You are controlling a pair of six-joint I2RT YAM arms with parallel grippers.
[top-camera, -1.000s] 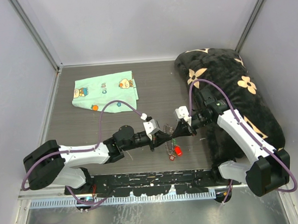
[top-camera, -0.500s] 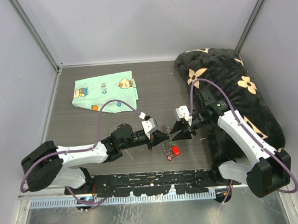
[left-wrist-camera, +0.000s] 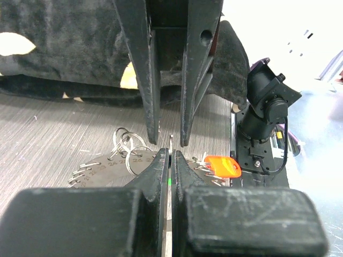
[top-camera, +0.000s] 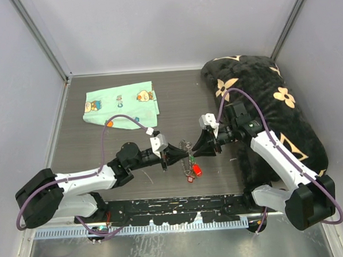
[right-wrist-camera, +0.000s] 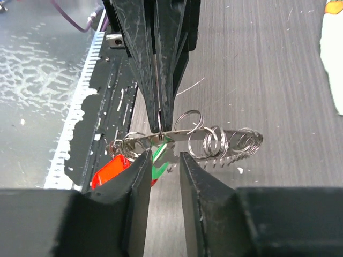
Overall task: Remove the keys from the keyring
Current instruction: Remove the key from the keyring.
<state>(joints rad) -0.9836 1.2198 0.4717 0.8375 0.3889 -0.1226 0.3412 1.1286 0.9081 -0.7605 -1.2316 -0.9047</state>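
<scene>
L gripper (top-camera: 177, 156) clenched on keyring (right-wrist-camera: 211, 134), keys (right-wrist-camera: 110, 171) hanging. R gripper (top-camera: 199, 150) jaws apart, grasping nothing. Next, prob.: R pinches one key & slides it off.

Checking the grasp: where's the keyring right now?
Top view, front-centre of the table: the keyring is pinched in the left gripper, directly facing the open right gripper, with the keys dangling from it.

my left arm (top-camera: 85, 180) stretches low across to the right, and the left gripper (top-camera: 178, 156) is pinched tight on the keyring (right-wrist-camera: 185, 133). my right arm (top-camera: 276, 154) bends in from its side. the right gripper (top-camera: 198, 149) points left with jaws parted, tip to tip with the other.
</scene>
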